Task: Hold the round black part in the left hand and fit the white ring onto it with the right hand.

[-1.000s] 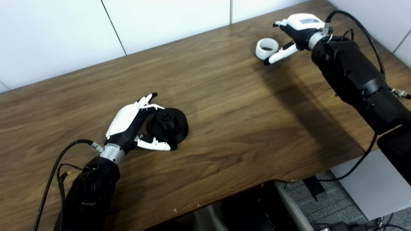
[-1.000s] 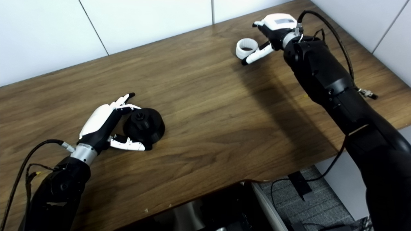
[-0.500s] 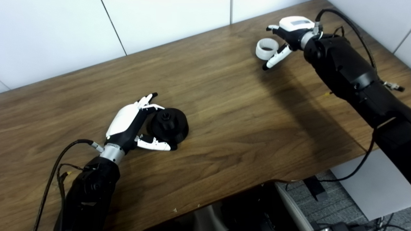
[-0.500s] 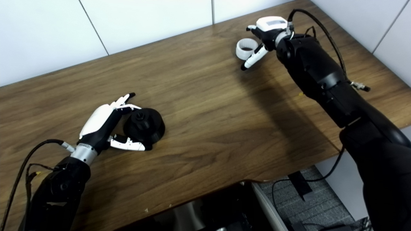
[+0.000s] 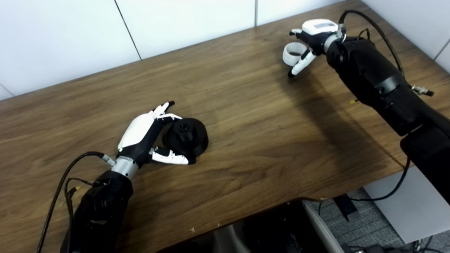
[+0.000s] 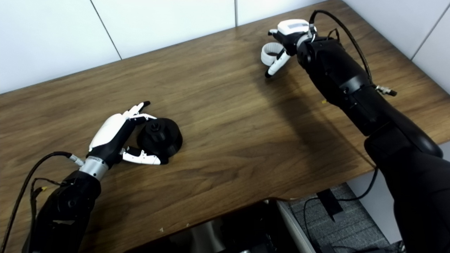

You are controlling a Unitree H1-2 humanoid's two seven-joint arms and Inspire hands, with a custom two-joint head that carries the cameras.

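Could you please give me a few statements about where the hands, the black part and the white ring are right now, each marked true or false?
1. The round black part rests on the table. True.
2. The white ring is already fitted on the black part. False: it is far off, at the right hand.
3. The left hand is beside the black part. True.
4. Both hands are at the same object. False: each is at its own.

Left hand beside round black part; right hand at white ring.
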